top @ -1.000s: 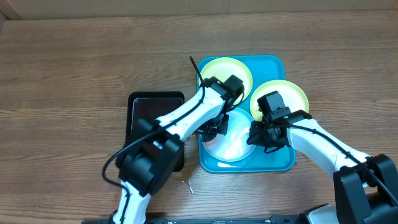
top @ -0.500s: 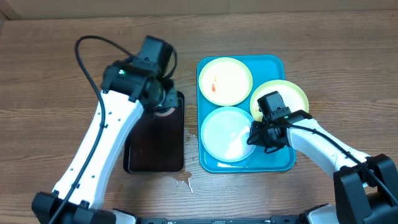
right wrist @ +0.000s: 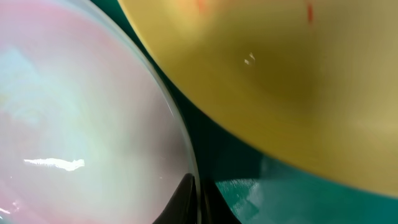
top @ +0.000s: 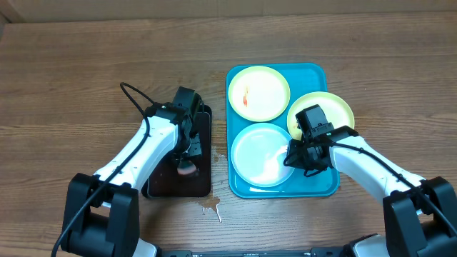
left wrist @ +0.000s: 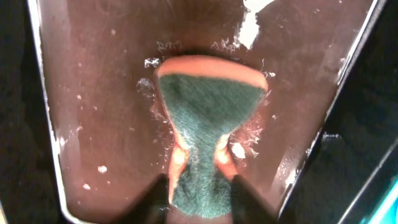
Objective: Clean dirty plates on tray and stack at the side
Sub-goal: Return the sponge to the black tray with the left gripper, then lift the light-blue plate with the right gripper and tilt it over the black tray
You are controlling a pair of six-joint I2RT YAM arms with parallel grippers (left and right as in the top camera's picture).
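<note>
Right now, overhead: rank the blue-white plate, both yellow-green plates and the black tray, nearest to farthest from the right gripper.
1. Blue-white plate, at the right gripper's fingertips.
2. Right yellow-green plate, just beyond the wrist.
3. Smeared yellow-green plate, teal tray's far-left corner.
4. Black tray with sponge, farthest left.

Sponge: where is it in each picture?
Overhead: left of centre, the sponge is over the black tray, at the tip of the left gripper.
Left wrist: middle of the picture, sponge being released at its lower end by the left gripper, above the black tray's wet floor.
Right wrist: not in it.
Shared landmark: the black tray, seen in the overhead and left wrist views.
</note>
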